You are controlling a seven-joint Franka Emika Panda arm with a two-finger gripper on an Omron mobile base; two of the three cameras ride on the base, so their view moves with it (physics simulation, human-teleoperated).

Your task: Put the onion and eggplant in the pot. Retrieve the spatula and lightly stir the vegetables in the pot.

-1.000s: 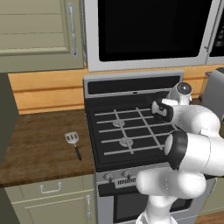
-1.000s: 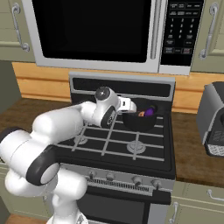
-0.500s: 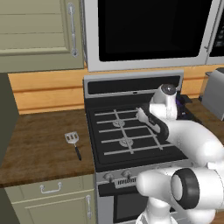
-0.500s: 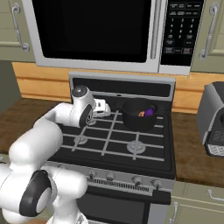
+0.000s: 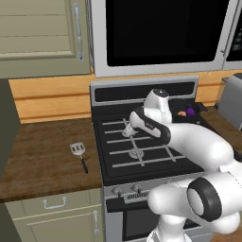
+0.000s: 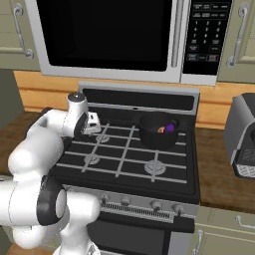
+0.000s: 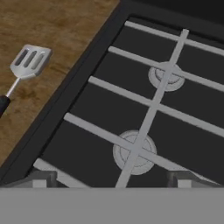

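Observation:
The black pot [image 6: 158, 135] stands on the stove's back right burner, and the purple eggplant [image 6: 170, 128] and the orange-tan onion [image 6: 161, 130] lie inside it. The left base view has the pot [image 5: 176, 105], eggplant [image 5: 190, 111] and onion [image 5: 182, 113] behind my arm. The spatula [image 5: 78, 152] lies flat on the wooden counter left of the stove, its silver head away from me. My gripper [image 5: 126, 131] [image 6: 92, 124] hovers open and empty over the stove's left burners. In the hand view, the spatula [image 7: 29, 61] sits at upper left, well off from my gripper [image 7: 111, 178].
The black stove [image 5: 118, 161] has grey grates and a raised back panel. A microwave [image 6: 107, 37] hangs above it. A grey coffee machine stands on the right counter. The wooden counter [image 5: 42, 160] left of the stove holds the spatula.
My arm has swung left from beside the pot across the stove to its left burners. The gripper has stayed open. The vegetables and spatula have not moved.

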